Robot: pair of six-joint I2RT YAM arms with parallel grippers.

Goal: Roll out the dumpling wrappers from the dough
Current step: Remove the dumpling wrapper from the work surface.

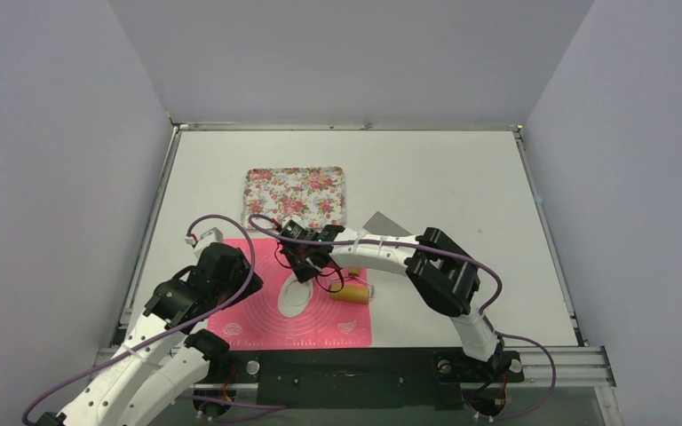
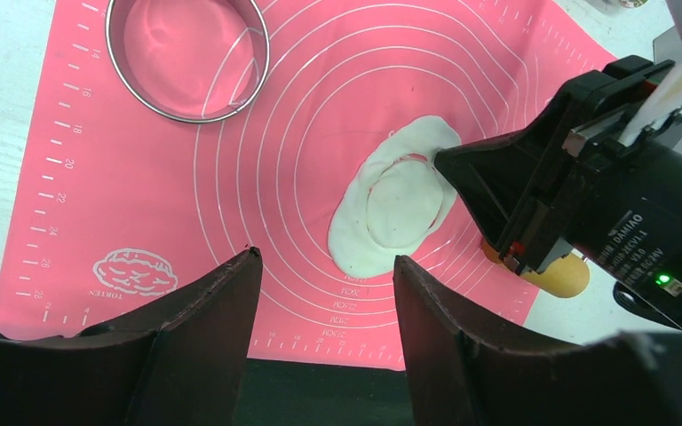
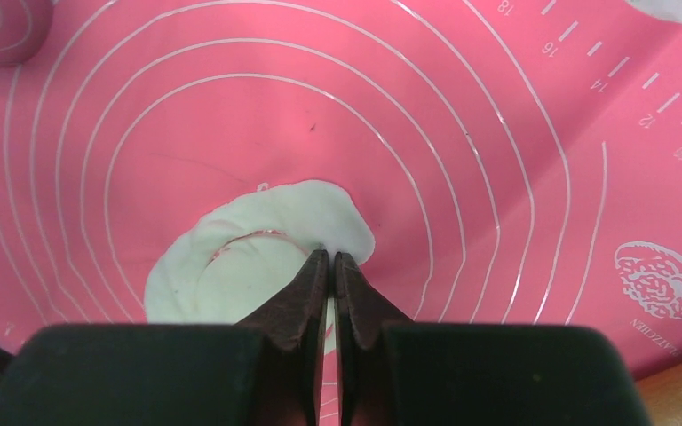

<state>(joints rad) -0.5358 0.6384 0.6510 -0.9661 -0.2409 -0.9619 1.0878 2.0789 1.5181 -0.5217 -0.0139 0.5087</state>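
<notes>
Pink mat (image 1: 266, 328), ring cutter (image 2: 266, 58), floral tray (image 1: 295, 195), rolling pin (image 1: 352, 293)

Pink rolling mat (image 2: 302, 80): the ruler scale along its edge carries even numbers. 14 through 28 are legible in the left wrist view, 12 through 18 in the right wrist view. Centimetre labels on the ring lines are too small to read with certainty. The word beneath the corner emblem (image 2: 135, 271) is unclear. Right arm's black wrist housing (image 2: 648, 231): white lettering "DAMIAO", tilted. The line beneath it is illegible.
</notes>
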